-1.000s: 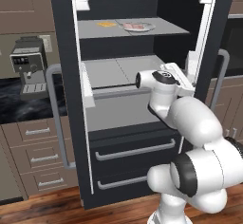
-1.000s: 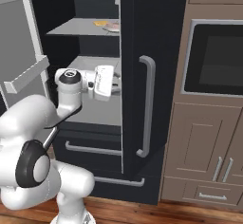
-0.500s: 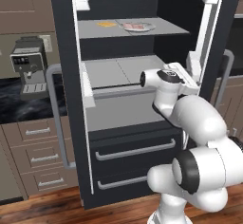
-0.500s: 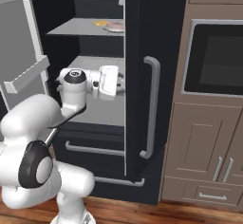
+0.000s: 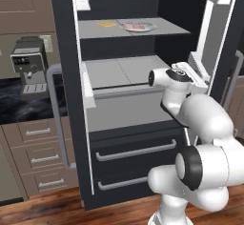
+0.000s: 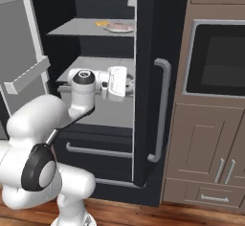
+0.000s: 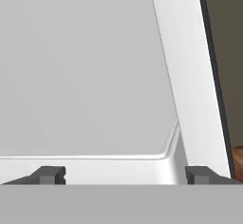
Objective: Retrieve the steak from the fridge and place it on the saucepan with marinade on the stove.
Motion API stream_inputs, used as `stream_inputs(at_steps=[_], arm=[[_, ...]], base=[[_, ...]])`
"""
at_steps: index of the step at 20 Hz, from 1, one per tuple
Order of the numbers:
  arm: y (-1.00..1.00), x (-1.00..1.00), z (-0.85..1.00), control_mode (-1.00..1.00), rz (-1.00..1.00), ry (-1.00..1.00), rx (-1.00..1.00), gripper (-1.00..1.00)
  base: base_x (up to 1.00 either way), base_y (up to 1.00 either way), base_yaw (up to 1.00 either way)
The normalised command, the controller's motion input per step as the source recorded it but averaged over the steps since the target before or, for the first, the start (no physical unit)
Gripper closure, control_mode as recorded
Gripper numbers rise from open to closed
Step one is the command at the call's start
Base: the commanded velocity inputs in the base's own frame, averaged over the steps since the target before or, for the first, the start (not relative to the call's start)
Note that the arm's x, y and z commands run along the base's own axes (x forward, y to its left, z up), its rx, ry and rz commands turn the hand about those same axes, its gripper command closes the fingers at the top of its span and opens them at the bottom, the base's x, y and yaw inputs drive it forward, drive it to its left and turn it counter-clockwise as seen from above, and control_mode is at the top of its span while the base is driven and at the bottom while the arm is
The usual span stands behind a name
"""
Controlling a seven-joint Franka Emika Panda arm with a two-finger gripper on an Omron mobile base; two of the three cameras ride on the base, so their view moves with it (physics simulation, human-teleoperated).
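The steak lies on a pale round plate on the top shelf of the open fridge; the right base view shows the steak too. My gripper is lower, at middle-shelf height, against the inner side of the fridge's right door. In the hand view the gripper is open, its fingertips wide apart with nothing between them, facing the door's grey lining and white edge. The saucepan, marinade and stove are out of view.
A flat orange-yellow item lies left of the plate. Lower fridge drawers sit below the shelves. A coffee machine stands on the left counter. A wall oven and wood cabinets flank the fridge's right side.
My hand has swung to the right, and the fridge's right door has swung further open with it. The steak has not moved.
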Motion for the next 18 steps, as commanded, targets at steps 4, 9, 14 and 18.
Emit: stream_inputs(at_steps=[4,9,14,18], arm=[[-0.39,0.00,0.00,-1.00,0.00,0.01,0.00,-1.00],[-0.39,0.00,0.00,-1.00,0.00,0.01,0.00,-1.00],[-0.44,0.00,0.00,-1.00,0.00,0.00,0.00,-1.00],[-0.42,0.00,0.00,-1.00,0.00,0.00,0.00,-1.00]], base=[[0.00,0.00,0.00],[0.00,0.00,0.00],[0.00,0.00,0.00],[0.00,0.00,0.00]])
